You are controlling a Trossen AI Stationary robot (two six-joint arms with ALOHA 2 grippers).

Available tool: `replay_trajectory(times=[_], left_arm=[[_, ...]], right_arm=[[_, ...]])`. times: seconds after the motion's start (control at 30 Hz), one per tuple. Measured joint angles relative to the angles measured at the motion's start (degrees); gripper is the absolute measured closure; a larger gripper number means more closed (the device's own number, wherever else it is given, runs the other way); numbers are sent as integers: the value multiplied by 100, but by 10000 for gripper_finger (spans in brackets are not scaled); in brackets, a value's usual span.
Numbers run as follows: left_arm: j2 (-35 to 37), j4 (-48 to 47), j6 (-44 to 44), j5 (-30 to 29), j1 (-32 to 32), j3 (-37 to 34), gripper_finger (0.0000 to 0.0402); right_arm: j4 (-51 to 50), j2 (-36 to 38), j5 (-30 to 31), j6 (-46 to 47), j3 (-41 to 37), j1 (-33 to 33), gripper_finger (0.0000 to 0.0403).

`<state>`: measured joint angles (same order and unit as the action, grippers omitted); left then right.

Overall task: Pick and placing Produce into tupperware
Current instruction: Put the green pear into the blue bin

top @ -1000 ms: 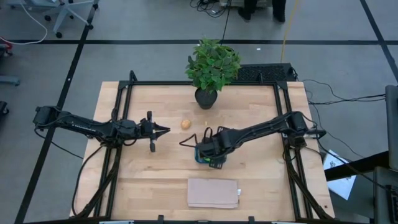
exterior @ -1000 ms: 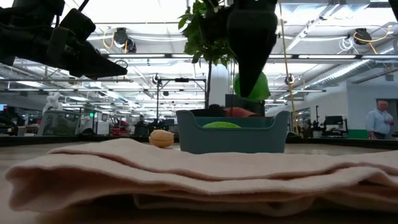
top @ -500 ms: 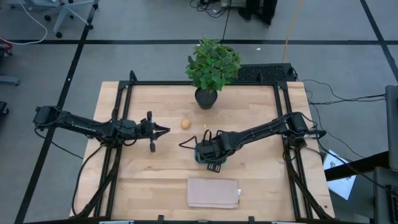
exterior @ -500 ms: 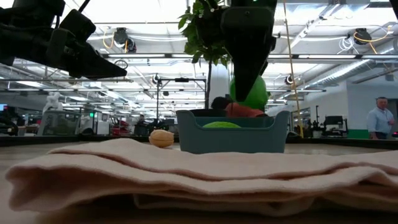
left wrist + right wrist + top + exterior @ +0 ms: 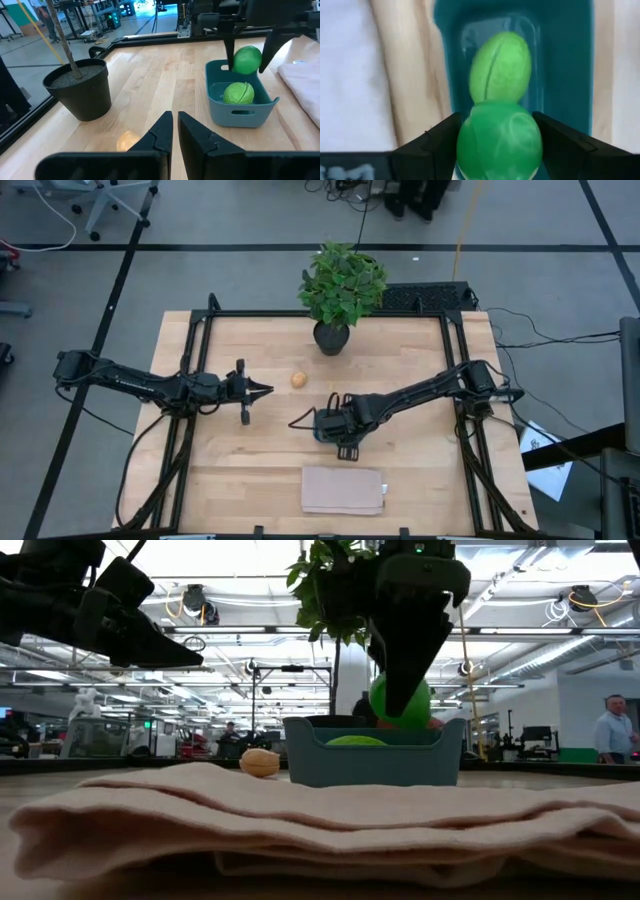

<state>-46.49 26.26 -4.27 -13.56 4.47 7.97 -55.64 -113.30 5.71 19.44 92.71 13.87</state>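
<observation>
My right gripper [image 5: 249, 44] hangs over the teal tupperware [image 5: 240, 111], shut on the bright green ball [image 5: 247, 60]. In the low view the ball [image 5: 400, 700] sits at the container's rim [image 5: 375, 726]. The yellow-green oblong fruit [image 5: 501, 65] lies on the container's floor. The tan egg-like piece [image 5: 298, 379] rests on the table toward the far left of the container. My left gripper [image 5: 264, 389] is shut and hovers over the table to the left of the egg. My right gripper pinches the green ball [image 5: 500, 142] between its two fingers [image 5: 436, 140], one on each opposite side. The fingers come from above and point down. The ball is lifted clear, right over the oblong fruit inside the container.
A potted leafy plant [image 5: 340, 285] stands at the table's far edge; its pot [image 5: 80, 87] shows in the left wrist view. A folded beige cloth [image 5: 343, 490] lies near the table's near edge, in front of the container. A person [image 5: 608, 735] stands far off in the room.
My right gripper has come down with the green ball, from well above the container's rim to the rim's level, still shut on it. The left arm has kept still.
</observation>
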Motion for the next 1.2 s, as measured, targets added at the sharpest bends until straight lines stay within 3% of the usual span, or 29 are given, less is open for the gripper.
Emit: replay_trajectory(times=[0.33,0.87,1.2], left_arm=[[-1,-21,0,2,0,0,369],[-1,-78,2,1,0,0,369],[0,-128,0,0,0,0,369]], right_arm=[[94,0,1,-831,-170,65,179],[456,0,-13,-1030,-437,32,179],[506,0,-582,-904,-437,-182,179]])
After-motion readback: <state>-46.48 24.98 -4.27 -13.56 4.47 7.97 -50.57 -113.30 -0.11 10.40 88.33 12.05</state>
